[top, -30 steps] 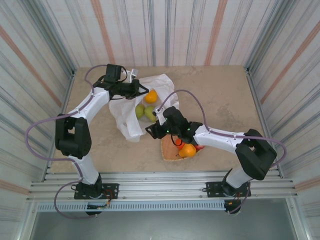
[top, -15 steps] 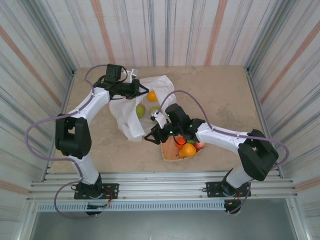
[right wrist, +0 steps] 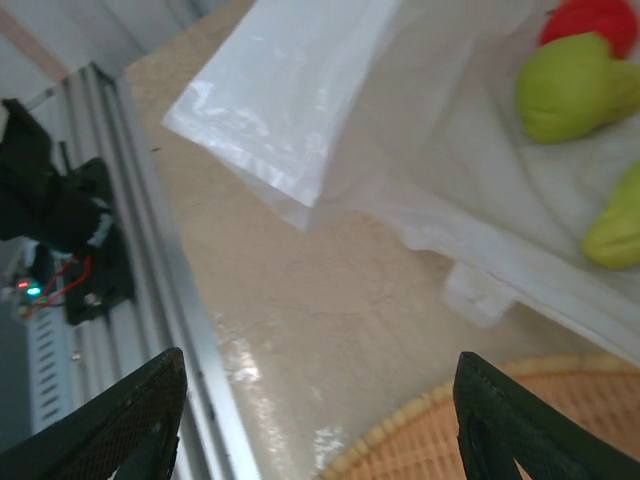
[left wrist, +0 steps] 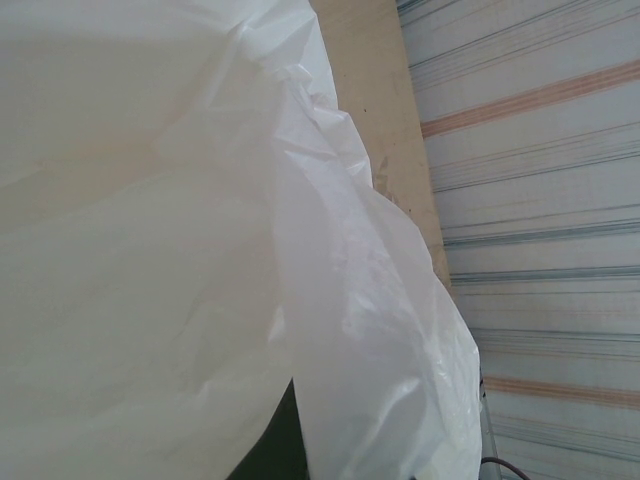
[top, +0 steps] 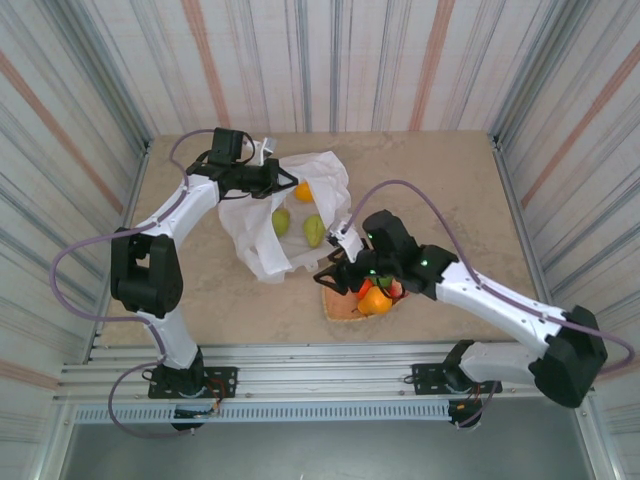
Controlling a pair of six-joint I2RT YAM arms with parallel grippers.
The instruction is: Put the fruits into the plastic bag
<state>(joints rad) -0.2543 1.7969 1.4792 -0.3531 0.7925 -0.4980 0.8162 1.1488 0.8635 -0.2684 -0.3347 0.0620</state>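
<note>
The white plastic bag (top: 255, 235) lies open at the centre left, and my left gripper (top: 281, 180) is shut on its upper rim. Inside it rest an orange fruit (top: 303, 190) and two green fruits (top: 281, 221) (top: 314, 230). In the left wrist view the bag's plastic (left wrist: 180, 250) hides all but a dark tip of the fingers. My right gripper (top: 330, 273) hangs open and holds nothing, between the bag and the woven tray (top: 340, 306). That tray carries an orange fruit (top: 376, 300) and red fruits (top: 400, 292). The right wrist view shows the bag (right wrist: 300, 110), a green fruit (right wrist: 570, 88) and the tray rim (right wrist: 450, 420).
Corrugated walls close off the left, back and right of the table (top: 440, 190). A metal rail (top: 320, 372) runs along the near edge and shows in the right wrist view as the rail (right wrist: 150, 270). Bare tabletop lies to the right of the bag.
My right arm has drawn back from the bag mouth toward the tray and swung to the right. One green fruit has shifted a little to the right inside the bag. The left arm has stayed put.
</note>
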